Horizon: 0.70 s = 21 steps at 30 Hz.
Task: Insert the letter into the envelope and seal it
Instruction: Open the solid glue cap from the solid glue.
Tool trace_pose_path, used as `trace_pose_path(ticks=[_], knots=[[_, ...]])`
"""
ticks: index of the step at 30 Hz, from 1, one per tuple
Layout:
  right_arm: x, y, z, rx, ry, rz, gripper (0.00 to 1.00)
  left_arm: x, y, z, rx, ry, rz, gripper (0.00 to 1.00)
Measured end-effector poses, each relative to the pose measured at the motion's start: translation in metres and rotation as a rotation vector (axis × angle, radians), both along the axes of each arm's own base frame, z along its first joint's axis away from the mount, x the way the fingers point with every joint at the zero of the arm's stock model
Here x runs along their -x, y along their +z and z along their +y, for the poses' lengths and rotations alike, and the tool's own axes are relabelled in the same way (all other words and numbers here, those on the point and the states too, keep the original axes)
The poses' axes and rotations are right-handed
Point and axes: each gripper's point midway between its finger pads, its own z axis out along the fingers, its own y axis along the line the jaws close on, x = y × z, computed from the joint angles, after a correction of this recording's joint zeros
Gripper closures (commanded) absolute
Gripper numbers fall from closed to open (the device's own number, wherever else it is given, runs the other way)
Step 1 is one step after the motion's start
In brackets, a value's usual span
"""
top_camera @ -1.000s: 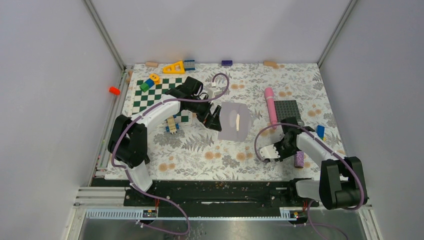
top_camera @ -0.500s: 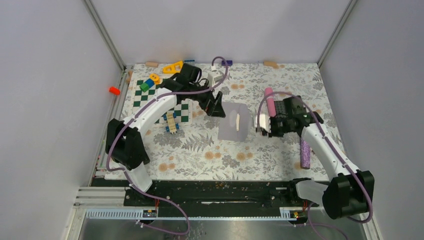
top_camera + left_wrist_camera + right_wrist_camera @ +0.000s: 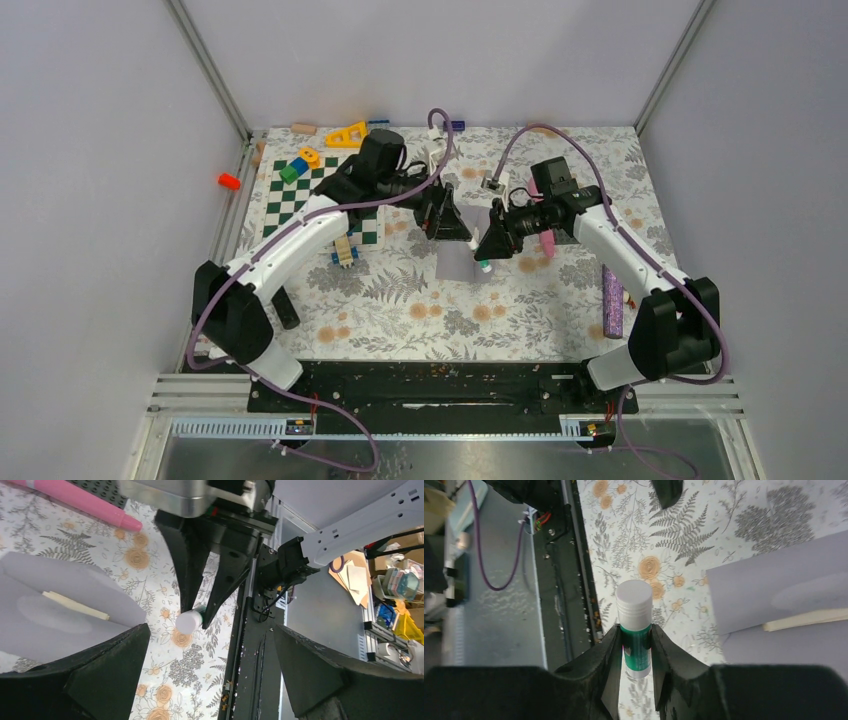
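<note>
Right gripper (image 3: 634,635) is pinching a white-capped glue stick (image 3: 634,610) just off the envelope (image 3: 784,580), lying flat mid-mat (image 3: 400,300), probably for gluing the flap, while the left gripper (image 3: 450,225) sits spread wide beside it.

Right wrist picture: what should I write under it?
Jaws clamp a green glue stick with a white cap, next to the pale envelope.

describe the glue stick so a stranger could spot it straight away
Start at the floral-patterned table mat, then find the pale lavender paper envelope at its middle. By the envelope's right edge, the right gripper pinches a small green glue stick with a white cap, the only green-and-white cylinder there.
</note>
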Motion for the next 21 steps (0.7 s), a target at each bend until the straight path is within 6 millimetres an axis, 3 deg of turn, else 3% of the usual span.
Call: trace_pose_path(ticks=[4, 12, 15, 21], knots=[[0.006, 0.0, 0.004, -0.022, -0.014, 0.098, 0.82, 0.005, -0.01, -0.006, -0.005, -0.027, 0.031, 0.01], [0.011, 0.006, 0.007, -0.049, -0.007, 0.133, 0.81, 0.004, -0.038, -0.013, -0.043, -0.043, 0.093, 0.04], [0.012, 0.006, 0.007, -0.055, -0.003, 0.135, 0.82, 0.004, -0.045, -0.014, -0.051, -0.049, 0.109, 0.12], [0.013, 0.004, 0.007, -0.052, -0.003, 0.142, 0.82, 0.011, -0.045, -0.018, -0.045, -0.08, 0.121, 0.39]])
